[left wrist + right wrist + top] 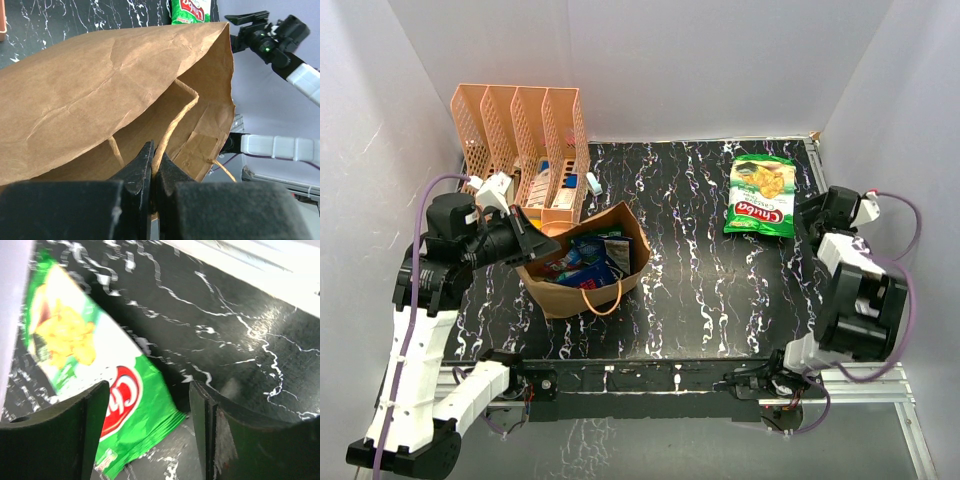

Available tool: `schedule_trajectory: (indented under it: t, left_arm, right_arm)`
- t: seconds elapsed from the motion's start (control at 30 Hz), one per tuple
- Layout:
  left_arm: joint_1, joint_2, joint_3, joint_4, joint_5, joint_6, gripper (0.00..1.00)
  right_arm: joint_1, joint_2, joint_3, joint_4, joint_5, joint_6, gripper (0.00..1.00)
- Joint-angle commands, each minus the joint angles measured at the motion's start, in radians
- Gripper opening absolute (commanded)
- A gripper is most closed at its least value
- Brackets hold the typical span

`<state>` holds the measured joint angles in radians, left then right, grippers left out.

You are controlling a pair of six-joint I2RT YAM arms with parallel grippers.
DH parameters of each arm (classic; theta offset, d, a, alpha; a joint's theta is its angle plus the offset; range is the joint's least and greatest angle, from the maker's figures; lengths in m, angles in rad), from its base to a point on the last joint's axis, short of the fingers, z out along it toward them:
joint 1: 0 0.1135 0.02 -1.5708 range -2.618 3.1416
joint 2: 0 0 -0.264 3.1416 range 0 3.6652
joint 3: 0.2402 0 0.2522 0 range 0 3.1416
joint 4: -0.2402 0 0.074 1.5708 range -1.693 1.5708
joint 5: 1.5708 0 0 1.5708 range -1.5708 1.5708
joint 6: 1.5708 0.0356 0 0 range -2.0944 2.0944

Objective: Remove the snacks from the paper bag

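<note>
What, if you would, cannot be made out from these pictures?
- Snacks in the paper bag: top view, bag walls hide the lower ones; left wrist view, hidden entirely.
- Green bag lettering: right wrist view, blurred, cut by the right fingers.
- Orange organizer contents: top view, too small.

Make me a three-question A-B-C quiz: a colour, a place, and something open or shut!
1. What colour is the organizer? A blue, B orange, C green.
2. Where is the green packet? A in the organizer, B on the table, C up in the air.
3. The right gripper is: A open, B shut on nothing, C shut on the packet.

Answers: 1 B, its slotted walls are orange. 2 B, it lies flat there. 3 A, its jaws stand apart beside the packet.
</note>
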<state>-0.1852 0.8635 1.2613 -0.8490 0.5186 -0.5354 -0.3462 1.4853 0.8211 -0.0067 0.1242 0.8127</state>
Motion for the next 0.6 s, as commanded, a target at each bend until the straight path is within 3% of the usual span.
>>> schedule_trajectory:
  t: [0.0,0.1,0.2,0.37,0.57]
  left_arm:
    - [0.0,-0.023,0.023,0.018,0.081,0.02,0.0]
    - [-0.001,-0.016,0.063,-0.028,0.107,0.061,0.0]
    - [-0.001,-0.027,0.077,-0.037,0.135,0.058,0.0]
    - [0.0,-0.073,0.025,0.057,0.237,-0.055,0.0]
    - [0.0,-0.14,-0.031,0.148,0.337,-0.182,0.0]
  right_arm:
    - [0.136,-0.132,0.033,-0.036,0.048,-0.163,0.72]
    - [0.264,-0.166,0.092,-0.071,-0.003,-0.242,0.73]
    - [0.408,-0.184,0.161,-0.111,-0.148,-0.312,0.73]
    - [0.663,-0.212,0.299,-0.201,-0.371,-0.396,0.73]
    - [0.935,-0.324,0.381,-0.192,-0.587,-0.584,0.67]
